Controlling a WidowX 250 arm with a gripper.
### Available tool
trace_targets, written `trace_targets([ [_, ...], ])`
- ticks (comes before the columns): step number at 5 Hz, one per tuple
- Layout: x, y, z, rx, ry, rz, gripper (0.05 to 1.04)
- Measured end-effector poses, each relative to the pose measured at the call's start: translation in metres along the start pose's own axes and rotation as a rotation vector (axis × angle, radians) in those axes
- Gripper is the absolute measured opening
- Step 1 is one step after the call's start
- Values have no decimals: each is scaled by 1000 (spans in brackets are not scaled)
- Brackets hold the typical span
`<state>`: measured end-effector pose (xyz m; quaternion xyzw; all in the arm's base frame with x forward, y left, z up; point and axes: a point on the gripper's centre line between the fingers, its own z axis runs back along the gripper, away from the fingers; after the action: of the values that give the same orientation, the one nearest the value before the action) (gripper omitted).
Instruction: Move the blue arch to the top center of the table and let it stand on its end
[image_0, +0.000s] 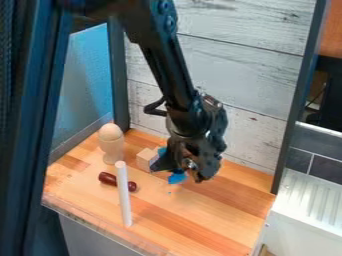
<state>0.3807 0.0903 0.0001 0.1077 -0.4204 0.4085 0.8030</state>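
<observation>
Blue arch (176, 179) at the gripper (178, 173), placing pending

We are seeing it half hidden, mid worktop (180, 215); whether the gripper is gaping or clasping, we cannot tell. Standing it at top center is, we judge, remaining. Cube (145, 160) is sitting beside; plank wall (247, 75) is rising behind.

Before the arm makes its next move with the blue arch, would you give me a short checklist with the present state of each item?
1. Black two-finger gripper positioned at the blue arch: ok.
2. Arch securely held: cannot tell; the gripper covers much of it.
3. Arch standing on its end: cannot tell, for the same reason.
4. Room beside the pale wooden cube: not ok; it sits close by the gripper and might get nudged.
5. Slim white cylinder upright, apart from the gripper: ok.
6. Dark red rounded rod apart from the gripper: ok.
</observation>
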Motion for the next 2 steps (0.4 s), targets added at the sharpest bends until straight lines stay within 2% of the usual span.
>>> trace_targets([
  [1, 13, -2, -1, -6, -86, 36, 288],
  [2, 10, 3, -10, -2, -152, 42, 287],
])
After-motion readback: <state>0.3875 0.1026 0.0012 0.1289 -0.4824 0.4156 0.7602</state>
